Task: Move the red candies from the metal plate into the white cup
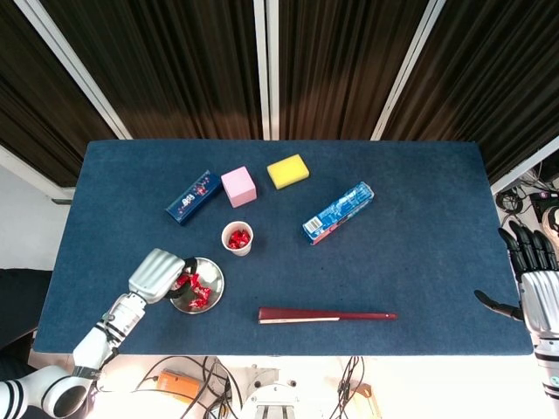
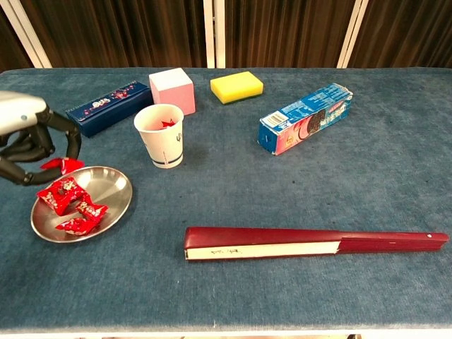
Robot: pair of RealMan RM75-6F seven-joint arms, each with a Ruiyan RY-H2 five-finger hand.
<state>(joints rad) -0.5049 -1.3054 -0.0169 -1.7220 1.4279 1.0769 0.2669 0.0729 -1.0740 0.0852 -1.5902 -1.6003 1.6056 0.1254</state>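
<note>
I have my left hand [image 2: 32,145] raised at the left edge of the chest view, above the metal plate [image 2: 113,185], with one red candy [image 2: 62,165] pinched at the fingertips; the other fingers are curled around it. The rest of the red candies [image 2: 70,205] lie in a small loose heap on the left half of the plate, at lower left of the frame. The white cup [image 2: 160,135] stands upright just up and right of the plate, and I can see red candies already inside it [image 1: 238,237] in the head view.

I judge these candies to be very light, with crinkly, slick foil wrappers that give under pressure and slip easily. The twisted wrapper ends look like the best place to pinch, though the hold there is thin, so I would carry slowly. The cup looks light too and could tip if I knock its rim.

My right hand [image 1: 534,284] hangs off the right edge of the table in the head view, fingers spread, holding nothing.

As for writing: the cup carries a small dark mark I cannot read. The blue biscuit box [image 2: 305,117] at upper right shows a picture of dark sandwich biscuits, but its lettering is too small to read. The dark blue box [image 2: 109,107] at upper left has a red-and-white pattern, illegible. The closed red fan [image 2: 311,243] has faint marks on its pale edge, unreadable.
</note>
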